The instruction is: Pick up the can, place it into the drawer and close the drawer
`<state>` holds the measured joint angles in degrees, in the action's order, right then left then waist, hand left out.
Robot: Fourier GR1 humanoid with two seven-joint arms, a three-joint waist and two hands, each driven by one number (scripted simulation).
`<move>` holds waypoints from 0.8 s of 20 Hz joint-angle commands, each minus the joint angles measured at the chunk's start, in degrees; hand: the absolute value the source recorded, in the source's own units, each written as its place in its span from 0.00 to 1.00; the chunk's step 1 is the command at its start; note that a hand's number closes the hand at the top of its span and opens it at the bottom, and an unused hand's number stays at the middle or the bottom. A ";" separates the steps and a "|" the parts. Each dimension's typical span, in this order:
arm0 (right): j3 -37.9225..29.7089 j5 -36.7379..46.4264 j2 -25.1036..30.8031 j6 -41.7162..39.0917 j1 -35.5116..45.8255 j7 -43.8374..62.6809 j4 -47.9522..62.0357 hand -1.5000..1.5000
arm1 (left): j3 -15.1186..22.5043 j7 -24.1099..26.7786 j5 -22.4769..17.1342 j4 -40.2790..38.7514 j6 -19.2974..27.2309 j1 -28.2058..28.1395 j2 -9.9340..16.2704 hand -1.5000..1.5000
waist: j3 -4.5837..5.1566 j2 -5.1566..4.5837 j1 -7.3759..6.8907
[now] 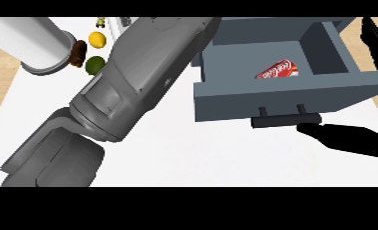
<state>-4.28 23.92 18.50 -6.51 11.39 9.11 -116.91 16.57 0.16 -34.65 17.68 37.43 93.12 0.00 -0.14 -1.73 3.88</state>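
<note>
Right hand: black right hand (341, 138) comes in from the right edge, only its thumb just under and touching or all but touching the drawer's handle; whether the fingers are spread or curled cannot be told from this angle.
Left hand: not seen; only the big grey left forearm (140, 71) shows, crossing the view on a slant from lower left toward the drawer's back left corner and covering that corner.
Can: red cylindrical drinks can with white script (277, 70) lies on its side, tilted, on the floor of the drawer, apart from the walls that show.
Drawer: blue-grey open box drawer (251, 105) with a dark bar handle (286, 120) on its front face stands pulled out over the white surface (199, 149).
Step in hand: judging by the can already inside, picking and placing look done; closing the drawer is what remains.
Next move: likely a push on the front face or handle, straight along the drawer's travel toward the top of the view, with the left forearm kept out of the way.
Risk: an off-centre push may skew the drawer, and the can may roll.
Bystanders: yellow lemon (97, 38), green lime (94, 63) and a dark brown oblong thing (78, 53) lie at upper left beside a white cylinder (37, 44), well apart from the drawer.
</note>
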 commanded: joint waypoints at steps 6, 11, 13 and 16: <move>9.36 16.97 -1.11 6.13 8.55 -5.47 19.02 0.00 | 1.06 1.40 0.21 -1.59 -0.34 -0.19 0.00 0.00 | -0.01 0.26 -1.95; 10.53 24.18 -1.06 10.17 13.19 -7.48 30.79 0.00 | -0.81 -0.42 1.01 -1.38 -2.97 1.81 1.87 0.00 | 0.07 0.83 -4.02; 13.20 28.33 -3.55 13.47 14.61 -7.29 34.41 0.00 | -1.28 -1.23 0.88 -1.04 -3.21 1.34 1.29 0.00 | 0.08 1.00 -4.24; 10.99 28.54 -4.42 17.74 18.15 -11.22 43.97 0.00 | -1.76 0.03 1.10 0.90 -4.35 -1.93 3.41 0.00 | 0.10 1.21 -5.04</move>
<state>7.07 49.87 15.35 7.24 25.50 0.47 -82.02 15.50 -0.25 -33.71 17.04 34.36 93.60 1.93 -0.07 -0.84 -0.42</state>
